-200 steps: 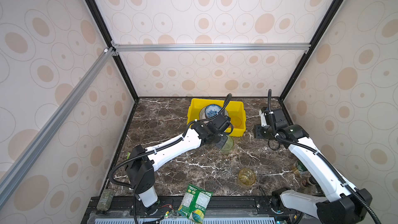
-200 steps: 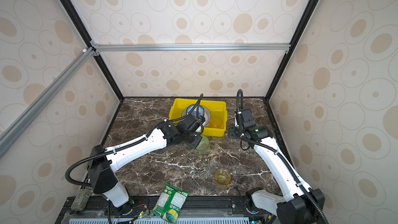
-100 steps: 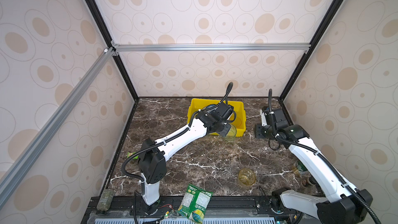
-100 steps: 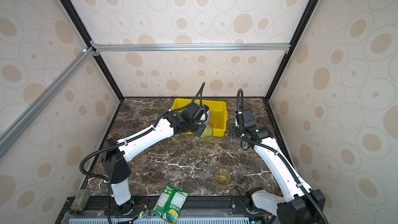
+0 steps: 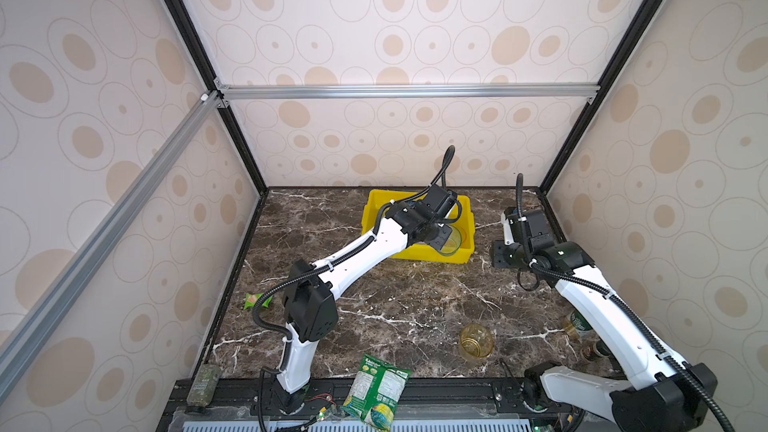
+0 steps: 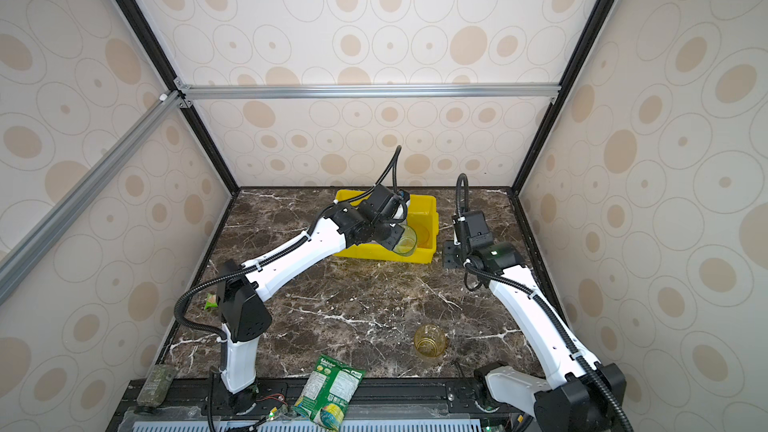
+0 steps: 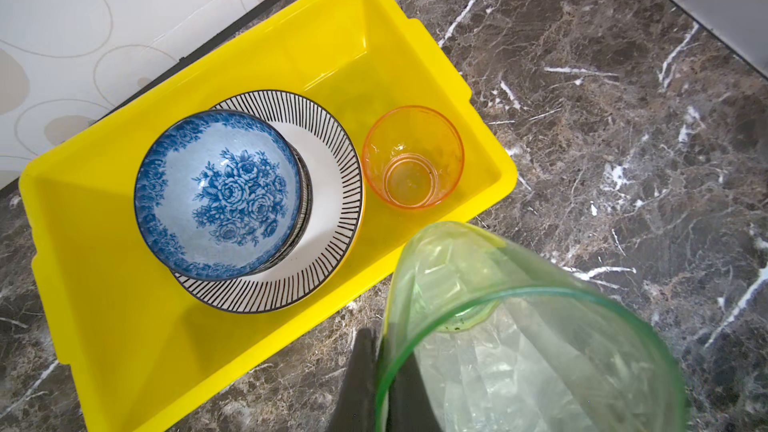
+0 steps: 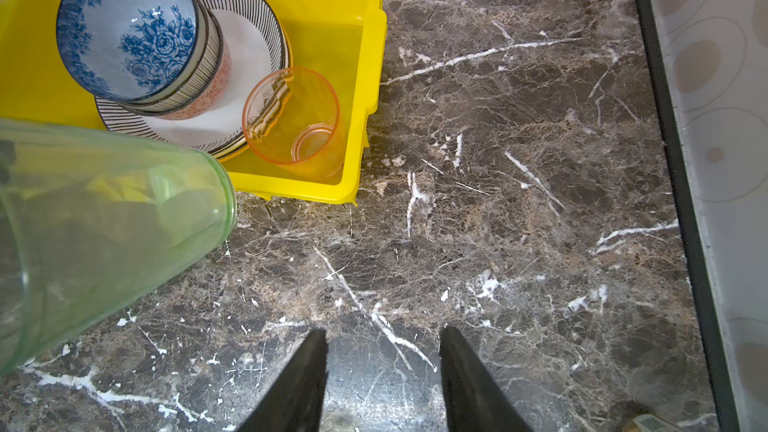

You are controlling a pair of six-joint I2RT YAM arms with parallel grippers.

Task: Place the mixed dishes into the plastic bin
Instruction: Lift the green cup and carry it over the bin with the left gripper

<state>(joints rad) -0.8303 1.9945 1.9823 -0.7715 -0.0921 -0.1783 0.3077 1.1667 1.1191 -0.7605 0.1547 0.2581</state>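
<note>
The yellow plastic bin stands at the back of the marble table. In it a blue floral bowl tops stacked bowls on a black-striped plate, with an orange tumbler upright beside them. My left gripper is shut on the rim wall of a green tumbler. It holds the glass tilted above the bin's front right corner. An amber tumbler stands on the table near the front. My right gripper hangs open over bare marble to the right of the bin.
A green snack packet lies over the front edge, and a small green packet lies by the left arm's base. Bottles stand at the right wall behind the right arm. Patterned walls close in the table on three sides.
The left arm has carried the green tumbler up and back from the marble in front of the bin to the bin's front right corner. The right arm has not moved.
</note>
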